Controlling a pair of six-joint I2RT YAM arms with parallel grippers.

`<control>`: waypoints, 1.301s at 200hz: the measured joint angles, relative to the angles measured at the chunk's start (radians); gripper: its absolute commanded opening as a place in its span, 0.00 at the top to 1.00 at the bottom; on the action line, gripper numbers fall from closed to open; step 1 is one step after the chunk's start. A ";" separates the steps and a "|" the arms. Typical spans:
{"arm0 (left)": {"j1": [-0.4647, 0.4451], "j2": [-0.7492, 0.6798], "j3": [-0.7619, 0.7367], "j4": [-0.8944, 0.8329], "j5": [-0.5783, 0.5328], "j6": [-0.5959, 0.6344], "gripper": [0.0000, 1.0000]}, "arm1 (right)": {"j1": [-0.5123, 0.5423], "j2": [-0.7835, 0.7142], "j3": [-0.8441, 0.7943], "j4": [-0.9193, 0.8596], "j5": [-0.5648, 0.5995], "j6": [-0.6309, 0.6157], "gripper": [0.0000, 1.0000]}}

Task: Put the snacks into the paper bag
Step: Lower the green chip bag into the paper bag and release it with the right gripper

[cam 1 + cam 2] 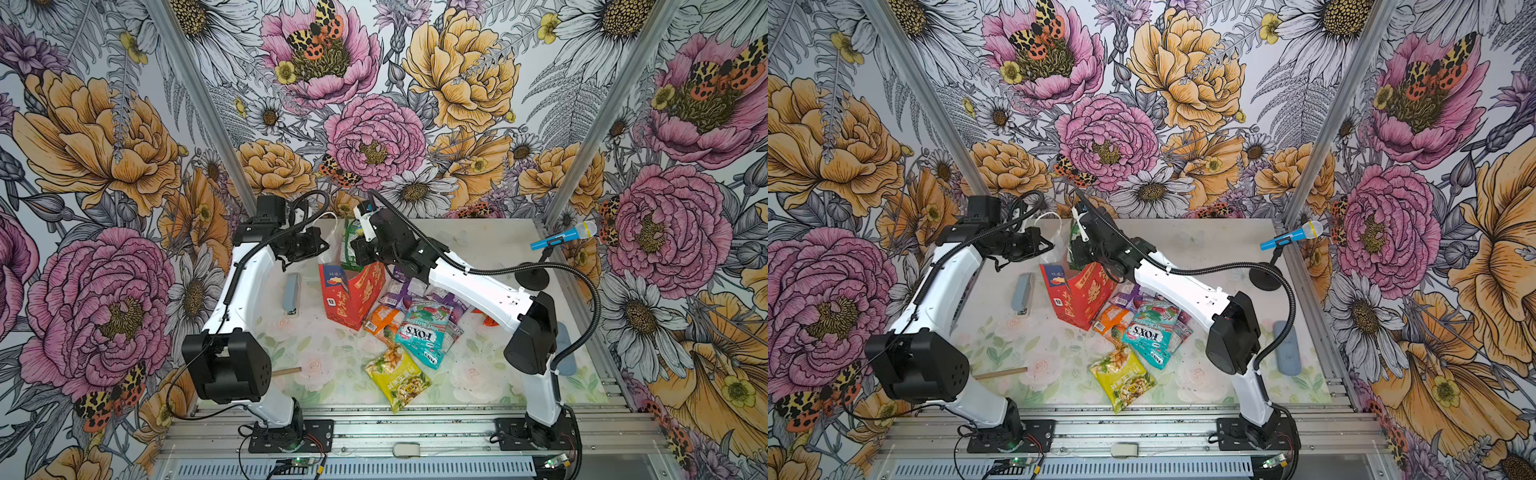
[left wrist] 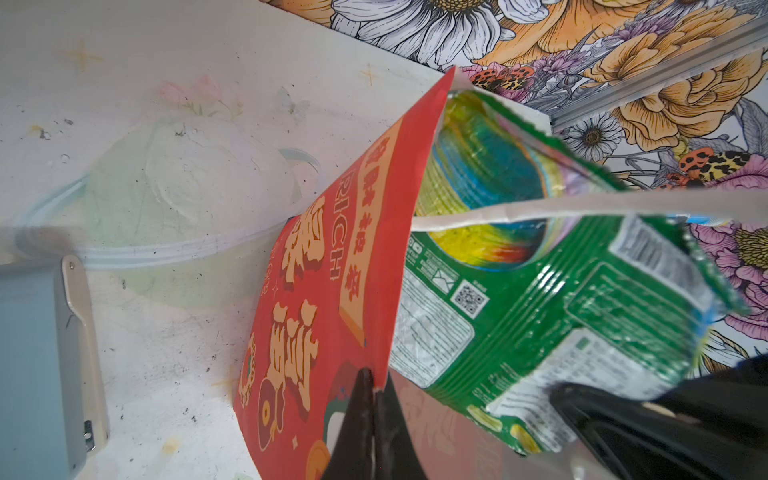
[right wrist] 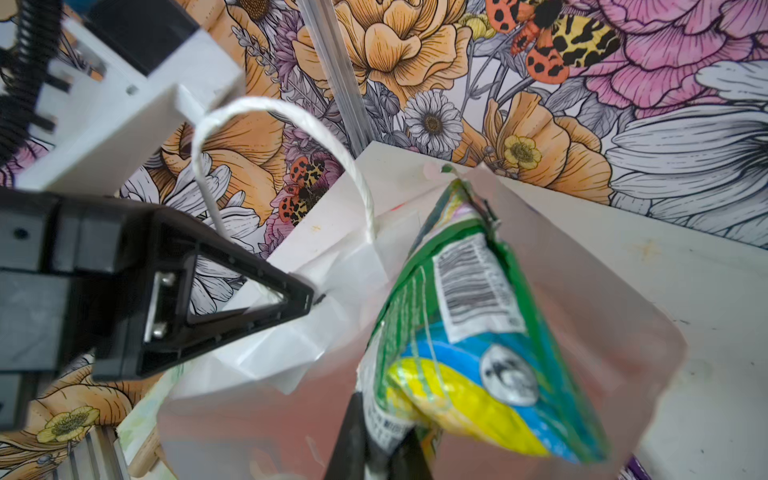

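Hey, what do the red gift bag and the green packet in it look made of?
Red gift bag: likely paper or thin card, printed outside with a slight sheen, plain white inside, holding sharp creases. Green packet: probably thin plastic film, glossy; it crinkles, throws bright highlights and has a serrated edge.

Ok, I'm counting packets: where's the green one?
In both top views the green packet sticks out of the top of the paper bag, left of the packet pile.

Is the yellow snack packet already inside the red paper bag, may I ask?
No, the yellow snack packet lies flat on the table, apart from the red paper bag.
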 measured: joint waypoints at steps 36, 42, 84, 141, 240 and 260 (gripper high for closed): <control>0.002 0.000 -0.001 0.007 0.003 -0.007 1.00 | 0.000 -0.054 -0.059 0.013 -0.001 0.002 1.00; 0.002 0.000 -0.001 0.008 0.003 -0.007 1.00 | 0.000 -0.061 -0.066 0.018 -0.002 0.005 1.00; 0.002 0.000 -0.001 0.011 0.006 -0.007 1.00 | 0.000 -0.084 -0.107 0.044 -0.037 0.023 1.00; 0.008 0.000 -0.003 0.013 0.006 -0.007 1.00 | 0.000 -0.090 -0.156 0.082 -0.100 0.048 1.00; 0.008 0.000 -0.003 0.013 0.006 -0.007 1.00 | -0.027 -0.098 -0.161 0.119 -0.134 0.106 0.55; 0.008 0.000 -0.003 0.013 0.006 -0.007 1.00 | -0.041 -0.121 -0.168 0.119 -0.134 0.114 0.52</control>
